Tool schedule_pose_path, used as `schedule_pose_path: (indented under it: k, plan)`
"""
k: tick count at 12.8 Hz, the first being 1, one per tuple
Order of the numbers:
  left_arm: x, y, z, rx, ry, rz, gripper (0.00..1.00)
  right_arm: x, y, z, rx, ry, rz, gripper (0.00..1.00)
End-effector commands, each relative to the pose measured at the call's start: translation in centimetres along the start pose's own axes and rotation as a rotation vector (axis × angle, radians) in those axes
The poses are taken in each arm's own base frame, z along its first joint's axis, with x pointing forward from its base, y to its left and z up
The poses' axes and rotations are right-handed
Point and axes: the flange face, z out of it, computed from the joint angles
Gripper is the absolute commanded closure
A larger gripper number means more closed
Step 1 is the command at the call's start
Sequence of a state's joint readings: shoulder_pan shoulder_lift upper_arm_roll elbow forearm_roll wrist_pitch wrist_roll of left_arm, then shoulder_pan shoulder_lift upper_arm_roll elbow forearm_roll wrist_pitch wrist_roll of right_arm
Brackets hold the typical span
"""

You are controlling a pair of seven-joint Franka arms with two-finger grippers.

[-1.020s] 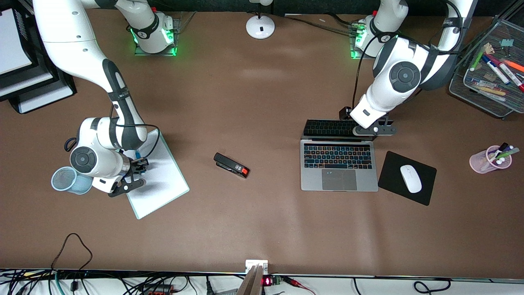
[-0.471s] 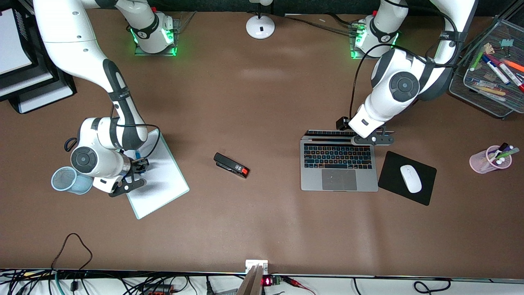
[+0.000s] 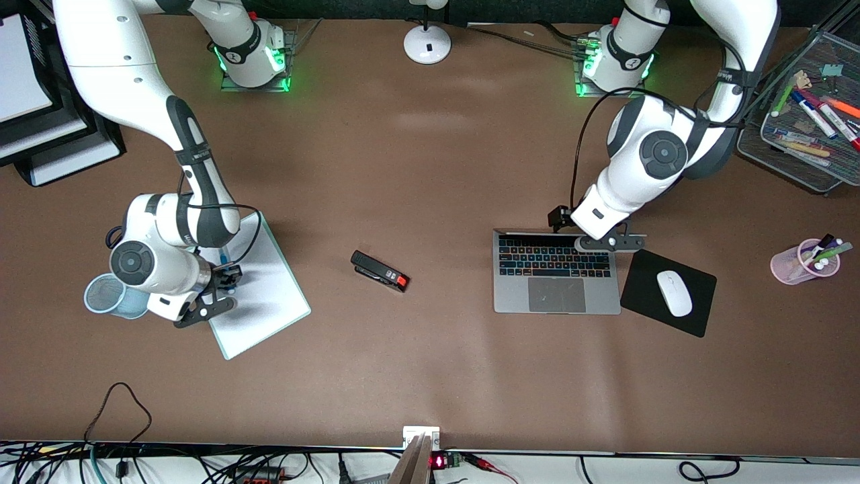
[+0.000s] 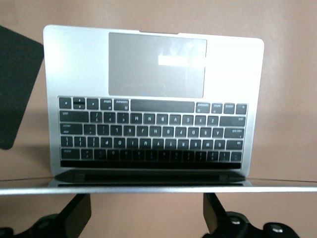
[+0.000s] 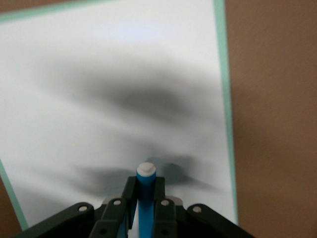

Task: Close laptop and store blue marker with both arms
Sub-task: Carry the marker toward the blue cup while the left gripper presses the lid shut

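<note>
The blue marker [image 5: 145, 198] is clamped in the right gripper [image 5: 144, 196] over the whiteboard [image 3: 269, 296]. The laptop [image 3: 555, 275] lid is pressed by the spread-fingered left gripper [image 3: 608, 242].

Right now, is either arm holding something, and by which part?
The right end effector grips the blue marker by its barrel, just below the whitish end. The left one holds nothing.

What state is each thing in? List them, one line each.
laptop: open, lid tilted partway down over the lit keyboard.
left gripper: open, at the lid's top edge.
blue marker: gripped, over the white board.
right gripper: shut on the blue marker.
stapler: closed, lying on the table.
mouse: resting on the mouse pad.
pink cup: upright, holding pens.
</note>
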State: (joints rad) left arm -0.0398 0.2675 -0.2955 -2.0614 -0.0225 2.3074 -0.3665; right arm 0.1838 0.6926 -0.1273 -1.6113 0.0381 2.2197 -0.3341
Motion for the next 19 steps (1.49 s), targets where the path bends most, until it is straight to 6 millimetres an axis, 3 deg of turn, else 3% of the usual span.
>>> schedule_pose_path:
  k: [1,3,5,9,13,19]
  plan:
    - [2.8,0.2,0.5,-0.043,0.021,-0.01,0.0,1.0,0.8,-6.4,0.008,0.034,-0.007,0.91]
    - [3.4,0.3,1.7,-0.058,0.038,-0.015,0.0,1.3,1.7,-10.7,0.006,0.045,-0.013,0.91]
    - [3.9,0.2,3.1,-0.071,0.057,-0.02,0.0,0.4,4.0,-14.3,-0.002,0.084,-0.067,0.91]
    - [4.8,-0.2,4.8,-0.085,0.075,-0.032,0.0,-3.8,11.3,-18.6,-0.028,0.138,-0.235,0.91]
    - [5.3,-0.3,6.9,-0.105,0.101,-0.044,0.0,-7.2,17.1,-19.0,0.068,0.285,-0.471,0.91]
    - [5.5,-0.5,10.3,-0.127,0.124,-0.058,0.0,-9.2,20.9,-20.2,0.083,0.619,-0.869,0.91]
